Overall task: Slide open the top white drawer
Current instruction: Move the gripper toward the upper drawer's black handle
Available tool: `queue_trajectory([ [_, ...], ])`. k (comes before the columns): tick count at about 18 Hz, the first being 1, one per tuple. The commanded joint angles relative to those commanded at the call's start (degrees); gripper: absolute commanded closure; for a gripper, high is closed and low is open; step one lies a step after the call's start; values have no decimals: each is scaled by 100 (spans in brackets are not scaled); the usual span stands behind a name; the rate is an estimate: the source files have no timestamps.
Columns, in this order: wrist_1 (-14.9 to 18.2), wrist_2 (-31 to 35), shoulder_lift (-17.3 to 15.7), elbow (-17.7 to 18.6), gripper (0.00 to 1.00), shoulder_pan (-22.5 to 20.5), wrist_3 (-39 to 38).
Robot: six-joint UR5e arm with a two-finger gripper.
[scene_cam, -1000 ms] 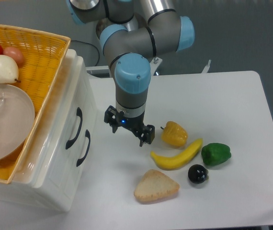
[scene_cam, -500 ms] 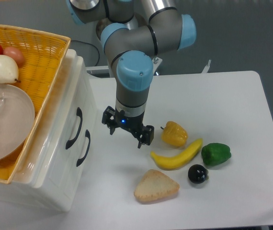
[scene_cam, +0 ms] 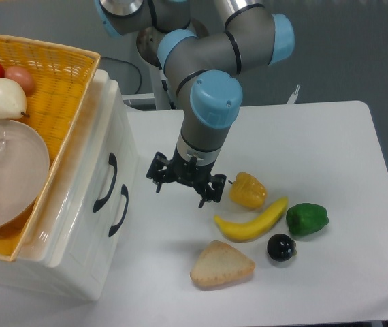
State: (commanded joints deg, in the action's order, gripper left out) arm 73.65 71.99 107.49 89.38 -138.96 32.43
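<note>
The white drawer unit stands at the left of the table. Its top white drawer (scene_cam: 105, 146) is closed, with a black curved handle (scene_cam: 105, 184) on its front. The lower drawer's handle (scene_cam: 120, 210) sits just below and to the right. My gripper (scene_cam: 180, 191) hangs over the table right of the handles, a short gap away from them. Its fingers (scene_cam: 204, 196) are spread apart and hold nothing, so it is open.
A yellow wicker basket (scene_cam: 58, 82) with fruit and a pale pinkish plate rests on the drawer unit. On the table right of the gripper lie a yellow pepper (scene_cam: 248, 191), a banana (scene_cam: 251, 221), a green pepper (scene_cam: 307, 219), a dark round fruit (scene_cam: 281, 247) and a bread piece (scene_cam: 222, 265).
The arm's wrist has swung to the right and the gripper has turned, while its fingertips stay near the same spot beside the handles. The drawers have not moved.
</note>
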Motion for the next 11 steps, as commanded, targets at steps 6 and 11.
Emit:
queue_trajectory([
  [6,149,-9,-62,0,0,62,-18],
  [11,228,-36,-88,-26,0,158,-44],
])
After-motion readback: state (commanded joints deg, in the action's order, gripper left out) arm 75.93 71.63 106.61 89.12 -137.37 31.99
